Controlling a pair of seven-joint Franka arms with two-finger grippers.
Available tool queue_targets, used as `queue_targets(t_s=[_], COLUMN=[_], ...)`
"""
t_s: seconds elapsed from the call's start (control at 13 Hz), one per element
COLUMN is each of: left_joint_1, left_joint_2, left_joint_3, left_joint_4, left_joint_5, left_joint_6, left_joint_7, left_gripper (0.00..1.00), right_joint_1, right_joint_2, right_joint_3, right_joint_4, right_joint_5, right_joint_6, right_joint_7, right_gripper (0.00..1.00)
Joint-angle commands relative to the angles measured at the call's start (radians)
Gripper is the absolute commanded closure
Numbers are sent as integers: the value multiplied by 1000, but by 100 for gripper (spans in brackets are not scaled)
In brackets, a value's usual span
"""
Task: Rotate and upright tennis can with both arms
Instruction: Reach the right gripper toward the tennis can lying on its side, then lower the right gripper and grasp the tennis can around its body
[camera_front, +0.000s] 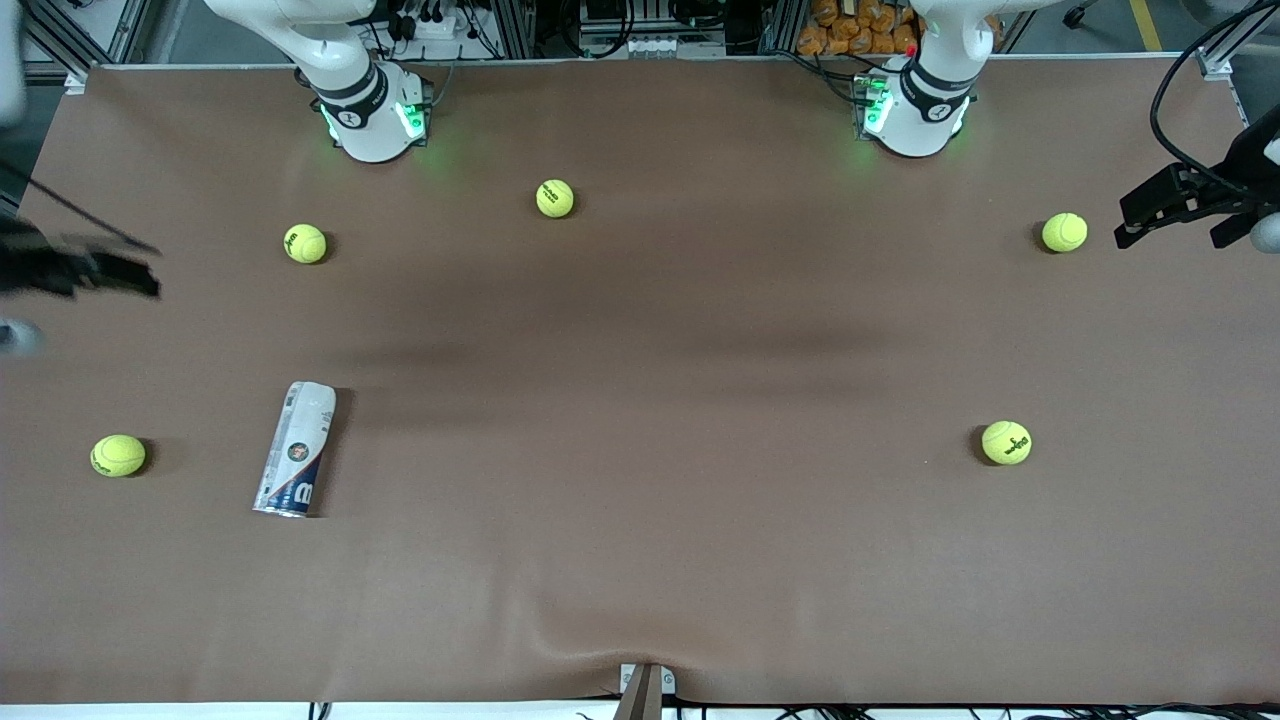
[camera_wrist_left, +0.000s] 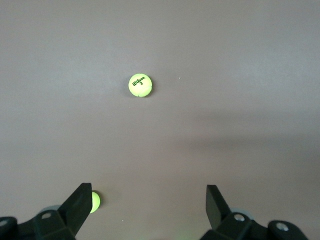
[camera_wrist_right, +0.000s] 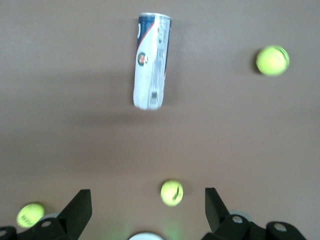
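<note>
The tennis can (camera_front: 296, 449) lies on its side on the brown table, toward the right arm's end, with its silver rim nearer the front camera. It also shows in the right wrist view (camera_wrist_right: 152, 61). My right gripper (camera_front: 140, 272) is open and empty, up over the table's edge at the right arm's end, apart from the can; it also shows in its own wrist view (camera_wrist_right: 147, 207). My left gripper (camera_front: 1122, 220) is open and empty over the left arm's end of the table, beside a tennis ball (camera_front: 1064, 232); it also shows in its own wrist view (camera_wrist_left: 148, 205).
Other yellow-green tennis balls lie scattered: one (camera_front: 118, 455) beside the can, one (camera_front: 305, 243) and one (camera_front: 555, 198) close to the right arm's base, one (camera_front: 1006, 442) toward the left arm's end. The left wrist view shows two balls (camera_wrist_left: 140, 85) (camera_wrist_left: 94, 201).
</note>
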Motion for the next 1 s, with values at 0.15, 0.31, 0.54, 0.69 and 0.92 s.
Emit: queue_targets(t_s=[0.15,0.31,0.54,0.69,0.92], left_joint_1=[8,8,8,8,6], left_joint_2=[0,0,0,0,0], left_joint_3=[-7,-7,-7,-7,-7], left_joint_4=[8,7,7,7,7], left_joint_5=[0,0,0,0,0], left_joint_6=[-12,-12,-12,-12,-12], left_joint_7=[-15,-15,-15,-15,-16], left_gripper=[0,0,0,0,0], right_joint_1=[48,42,13,18,21], right_joint_2=[198,279,359,417,475], right_joint_3=[-7,-5,-5,-7,-7], right_joint_4=[27,16,11,10,-53], right_joint_5=[-2,-1,45,73,70], right_joint_6=[92,176,281,389,585], right_joint_7=[-110,-136,-199,-208,-205], right_gripper=[0,0,0,0,0])
